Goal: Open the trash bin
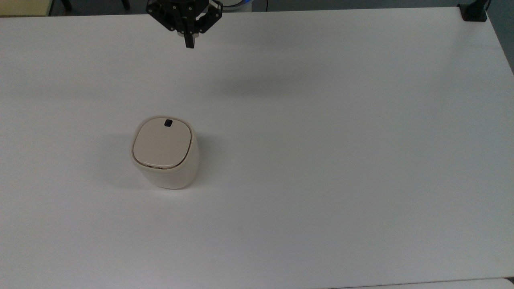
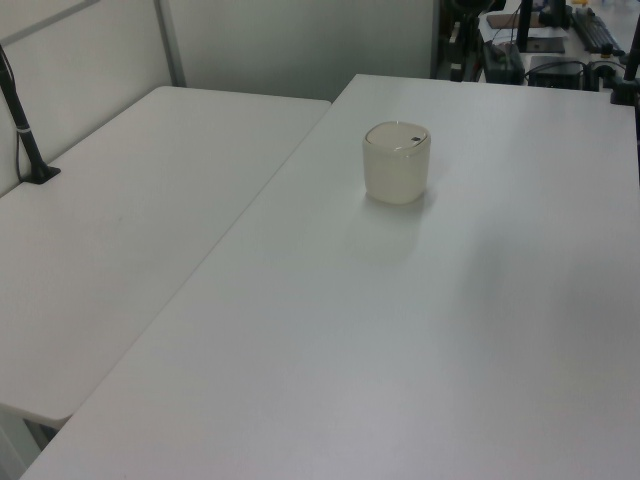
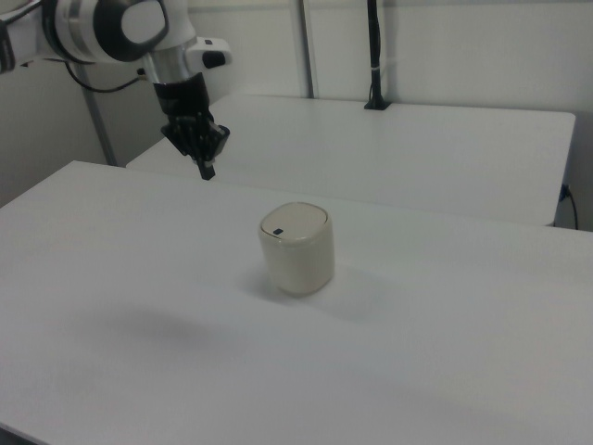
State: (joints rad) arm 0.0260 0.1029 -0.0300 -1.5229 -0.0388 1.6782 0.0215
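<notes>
The trash bin [image 1: 164, 154] stands on the white table [image 1: 321, 160], left of centre in the top view. It is cream-white, its flat lid [image 1: 162, 143] is down, and a small black button [image 1: 168, 123] sits at the rim on the side toward the top view's upper edge. The bin [image 2: 396, 163] stands upright in the left view too. In the right view the bin [image 3: 296, 248] shows its button [image 3: 277, 230] on top. My gripper [image 1: 189, 41] hangs above the table near its far edge, well apart from the bin, fingers together and holding nothing. The right view has the gripper [image 3: 206, 170] up and to the left of the bin.
A second white table [image 2: 120, 230] adjoins along the left view's left. A black clamp [image 1: 474, 12] sits on the table corner at the top view's upper right. A black pole stands on the neighbouring table. Wide bare tabletop surrounds the bin.
</notes>
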